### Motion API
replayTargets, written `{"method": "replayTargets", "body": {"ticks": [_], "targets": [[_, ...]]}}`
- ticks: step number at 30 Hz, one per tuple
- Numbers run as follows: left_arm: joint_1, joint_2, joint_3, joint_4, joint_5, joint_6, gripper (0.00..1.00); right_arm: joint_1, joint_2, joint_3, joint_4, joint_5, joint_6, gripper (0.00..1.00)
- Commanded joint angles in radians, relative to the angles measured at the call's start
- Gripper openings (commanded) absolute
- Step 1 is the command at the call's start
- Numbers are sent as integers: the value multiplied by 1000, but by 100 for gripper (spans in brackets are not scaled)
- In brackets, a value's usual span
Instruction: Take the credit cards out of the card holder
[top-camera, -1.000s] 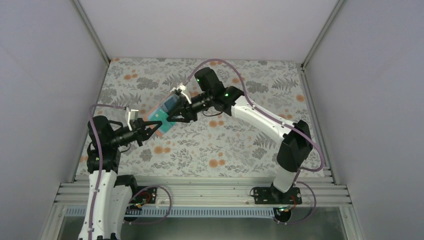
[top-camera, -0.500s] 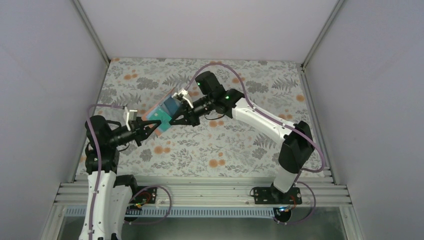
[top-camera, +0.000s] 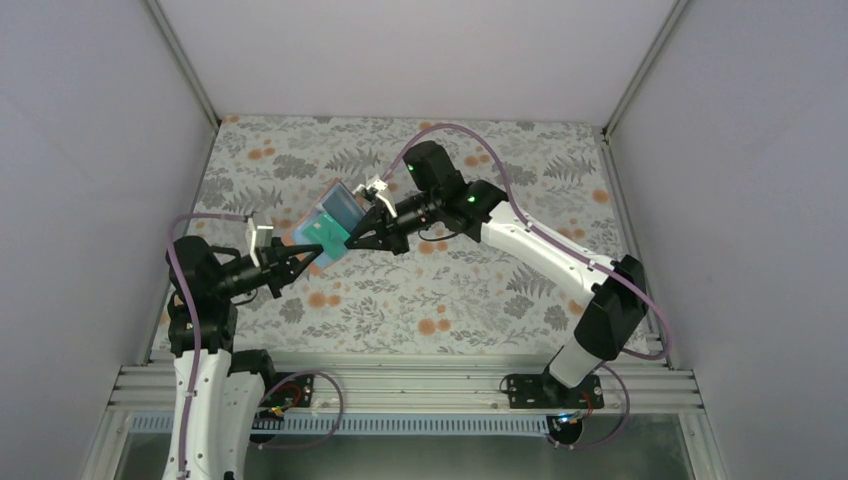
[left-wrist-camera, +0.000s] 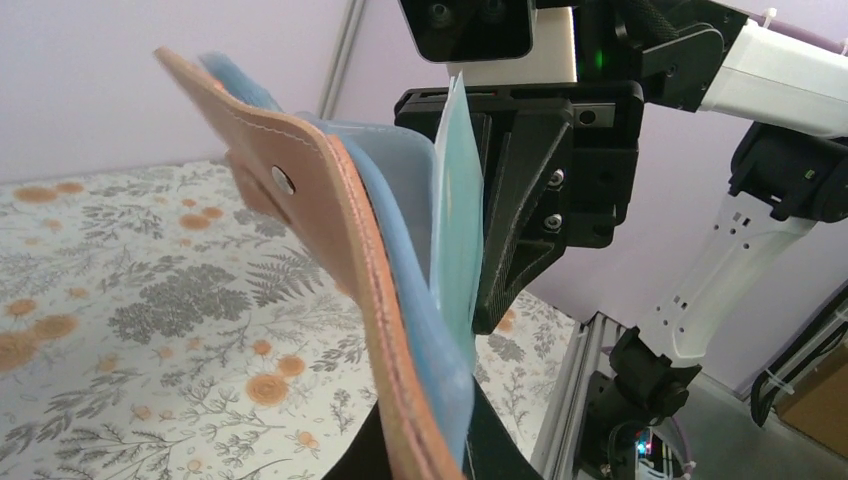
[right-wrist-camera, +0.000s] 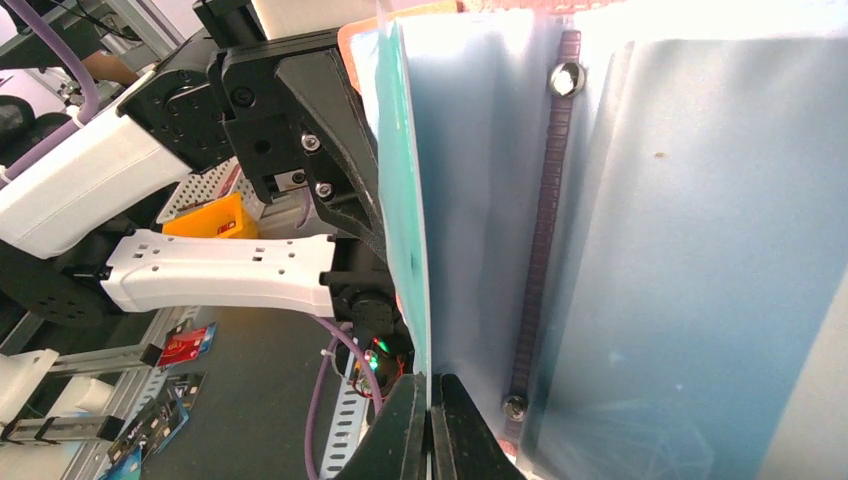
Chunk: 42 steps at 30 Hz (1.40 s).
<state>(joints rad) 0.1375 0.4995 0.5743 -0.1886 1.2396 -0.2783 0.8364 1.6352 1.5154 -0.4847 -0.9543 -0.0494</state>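
Observation:
The card holder (top-camera: 338, 207) hangs open in the air over the left half of the table, reddish-brown outside (left-wrist-camera: 330, 230) and light blue inside (right-wrist-camera: 680, 250). My left gripper (top-camera: 308, 253) is shut on its lower edge, its jaws (left-wrist-camera: 425, 450) pinching leather and lining. A teal green credit card (top-camera: 318, 236) stands partly out of the holder's pocket. My right gripper (top-camera: 351, 240) is shut on that card's edge (right-wrist-camera: 405, 200), its fingertips (right-wrist-camera: 430, 405) pressed together on it. In the left wrist view the teal card (left-wrist-camera: 458, 200) sits against the right gripper's black fingers (left-wrist-camera: 530, 200). No other credit card shows in the holder.
The table wears a floral cloth (top-camera: 450, 290), boxed in by pale walls on three sides, with a metal rail (top-camera: 400, 385) along the near edge. Both arms meet over the left half. Beyond the rail, an orange bin (right-wrist-camera: 205, 218) and small loose cards (right-wrist-camera: 185, 345) lie on a dark floor.
My right gripper has closed on the teal card, and that arm has shifted slightly to the right. The holder's blue flap stands higher and wider open. The left arm shifted slightly left.

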Motion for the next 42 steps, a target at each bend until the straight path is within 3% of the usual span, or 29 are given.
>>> {"method": "replayTargets", "body": {"ticks": [1,7,10,12,20,29,33,36,42], "targets": [[2,-11,11,2,15,1,3,4,-17,34,16,-14,-4,4],[4,-15,7,-1,26,2,2,-31,-59,7,44,-3,0,4],[4,-15,7,12,8,-8,11,-58,-69,-10,66,19,21,4],[4,-14,6,16,3,-9,3,-58,-61,-4,68,9,31,4],[10,-18,9,20,-12,-32,2,-74,-92,5,51,52,14,4],[20,-28,-14,18,-38,-8,2,-156,-179,29,-29,215,14,4],[19,-25,-15,16,-68,-4,2,-187,-209,39,-67,361,22,4],[24,-44,-43,9,-121,-6,2,-295,-240,-8,-34,458,141,4],[40,-145,-136,25,-246,-64,2,-573,-172,-228,21,288,346,4]]}}
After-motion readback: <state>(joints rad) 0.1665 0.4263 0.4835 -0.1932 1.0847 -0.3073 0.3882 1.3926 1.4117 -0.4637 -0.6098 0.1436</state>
